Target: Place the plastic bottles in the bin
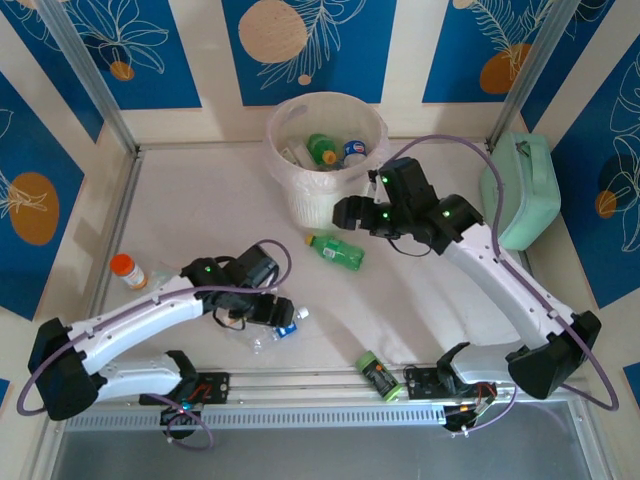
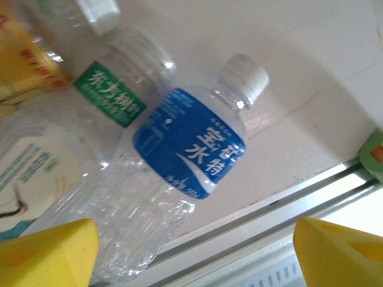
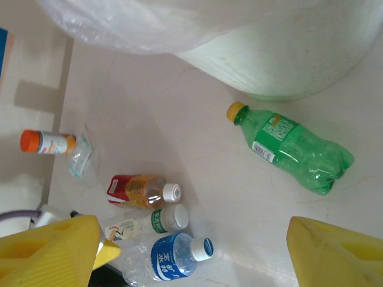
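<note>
Clear blue-labelled plastic bottle: lying on worktop, well apart from round translucent lined bin, on its near side. Left fingers apart, hovering above bottle. Right fingers apart, empty. Bottle likely light, crushable, slippery; grip across labelled midsection.

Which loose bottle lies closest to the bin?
The green bottle with the yellow cap, on its side just before the bin; the blue-label bottle and the orange-capped one lie much farther off.

Bright even light w/ soft shadows; L wrist view blurry, glare on blue-label bottle.
</note>
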Available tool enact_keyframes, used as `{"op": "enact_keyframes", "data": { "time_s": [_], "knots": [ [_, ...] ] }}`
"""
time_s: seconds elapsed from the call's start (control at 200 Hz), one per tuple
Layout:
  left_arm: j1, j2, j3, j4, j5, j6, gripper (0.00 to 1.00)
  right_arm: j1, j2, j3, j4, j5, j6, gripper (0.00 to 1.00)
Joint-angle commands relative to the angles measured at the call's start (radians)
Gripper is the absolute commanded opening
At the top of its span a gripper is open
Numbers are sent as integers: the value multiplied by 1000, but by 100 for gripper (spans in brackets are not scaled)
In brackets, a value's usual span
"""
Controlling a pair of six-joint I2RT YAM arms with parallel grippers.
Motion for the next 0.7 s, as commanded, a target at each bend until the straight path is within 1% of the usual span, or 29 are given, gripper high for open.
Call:
{"op": "enact_keyframes", "data": {
  "time_s": [0.0, 0.205, 0.445, 0.695],
  "knots": [
    [-34, 29, 9, 12, 51, 71, 84, -16, -45, -34, 2, -52, 43, 82],
    [-61, 68, 0, 10, 53, 104, 85, -38, -79, -91, 26, -77, 72, 82],
    [-67, 143, -12, 20, 67, 127, 87, -47, -79, -92, 22, -87, 71, 81],
    [-87, 218, 5, 41, 52, 150, 88, -61, -84, -110, 24, -96, 72, 81]
  ]
}}
